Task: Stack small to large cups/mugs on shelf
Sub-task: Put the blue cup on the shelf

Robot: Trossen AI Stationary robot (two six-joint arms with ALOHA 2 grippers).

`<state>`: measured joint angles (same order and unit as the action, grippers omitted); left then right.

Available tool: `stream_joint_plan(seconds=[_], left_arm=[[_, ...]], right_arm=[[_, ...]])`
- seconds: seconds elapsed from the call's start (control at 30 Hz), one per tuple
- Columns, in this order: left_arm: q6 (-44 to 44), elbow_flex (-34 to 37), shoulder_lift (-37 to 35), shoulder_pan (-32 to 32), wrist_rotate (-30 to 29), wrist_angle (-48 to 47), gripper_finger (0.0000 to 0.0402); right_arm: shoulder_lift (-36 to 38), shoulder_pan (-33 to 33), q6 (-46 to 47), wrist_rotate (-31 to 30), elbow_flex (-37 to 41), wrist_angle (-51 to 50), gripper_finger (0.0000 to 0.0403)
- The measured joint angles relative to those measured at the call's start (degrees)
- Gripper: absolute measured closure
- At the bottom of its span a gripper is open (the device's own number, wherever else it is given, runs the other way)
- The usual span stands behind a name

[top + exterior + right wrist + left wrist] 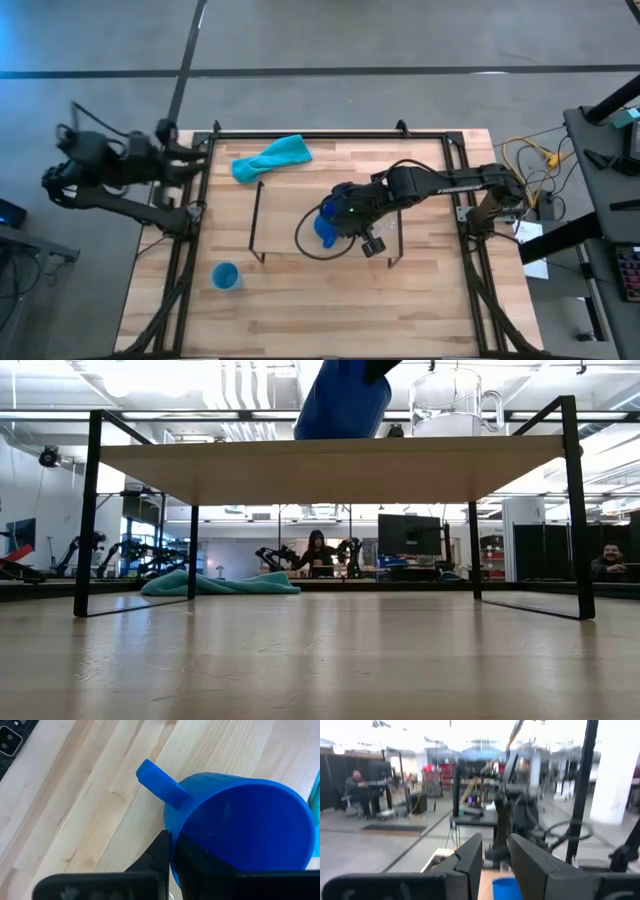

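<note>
Wooden bench [420, 300]: we see glass cup [450, 405] on shelf [330, 465], right hand [172, 852] pinching blue mug [245, 825] seemingly above it; light-blue cup [225, 276] remains.

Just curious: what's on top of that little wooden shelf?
A clear glass cup stands on the shelf. The right gripper holds the dark-blue mug there; whether it touches is hidden.

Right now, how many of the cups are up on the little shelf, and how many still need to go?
One looks done: the clear glass cup stands on the shelf. One is in hand: the right end effector pinches the rim of the dark-blue mug over the shelf; whether it rests there yet I cannot tell. One is left: the light-blue cup sits on the table. The left end effector is moving above the table's left edge.
</note>
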<state>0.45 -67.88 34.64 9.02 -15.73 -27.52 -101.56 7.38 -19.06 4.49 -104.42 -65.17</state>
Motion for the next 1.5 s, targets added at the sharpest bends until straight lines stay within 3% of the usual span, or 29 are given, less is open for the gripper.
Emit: stream_joint_plan(seconds=[0.4,1.5], left_arm=[[0.09,0.81,-4.79,0.00,-0.16,-0.50,0.0315],[-0.04,1.36,-6.07,0.01,0.01,-0.06,0.0315]], right_arm=[[0.00,0.00,-0.01,0.02,0.00,-0.04,0.0390],[0.00,-0.02,1.02,0.00,-0.02,0.21,0.0390]])
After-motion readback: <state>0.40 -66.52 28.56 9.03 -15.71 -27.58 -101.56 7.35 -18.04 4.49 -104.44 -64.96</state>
